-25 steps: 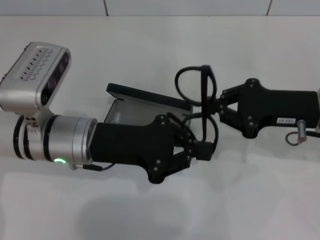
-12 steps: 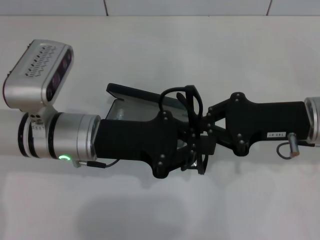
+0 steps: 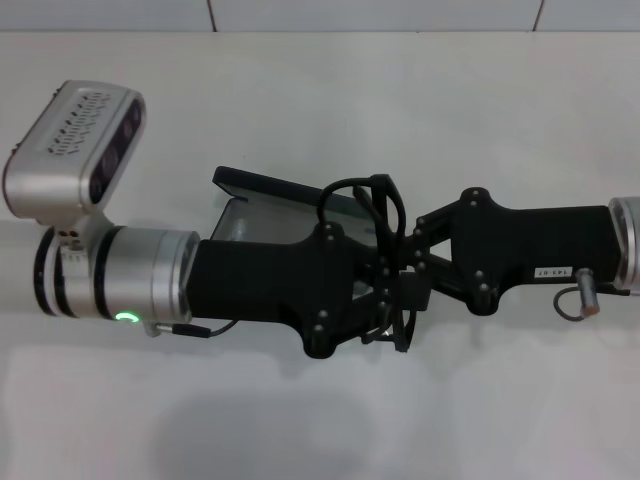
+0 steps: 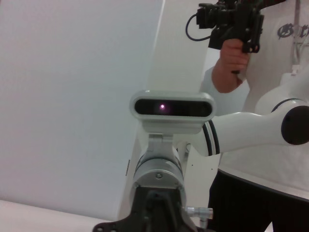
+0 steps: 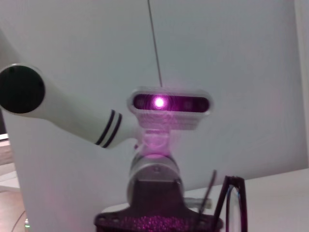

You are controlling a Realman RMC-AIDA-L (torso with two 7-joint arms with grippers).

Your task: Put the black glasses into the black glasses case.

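1. Now both claws meet over the middle of the white worktop (image 3: 480, 400). Compared with a second ago, the right claw (image 3: 412, 250) has carried the black glasses (image 3: 372, 205) inward from open space, and they now sit against the left claw (image 3: 392, 305), above the right end of the black glasses case (image 3: 262, 190).
2. Over the last half second almost nothing has moved, so this reads as a handover or a joint hold, not travel.
3. The right claw is clenched on the glasses at the frame; whether the left claw has closed on them I cannot tell, since its fingers are lost among the black parts.
4. The case lies open, lid raised at the far side, grey lining showing beside the left arm.
5. The glasses stand on edge, their long axis running from far to near across the line of the two arms; one lens loop shows at the far side.
6. The right wrist view shows a thin dark frame loop (image 5: 235, 203) close by.
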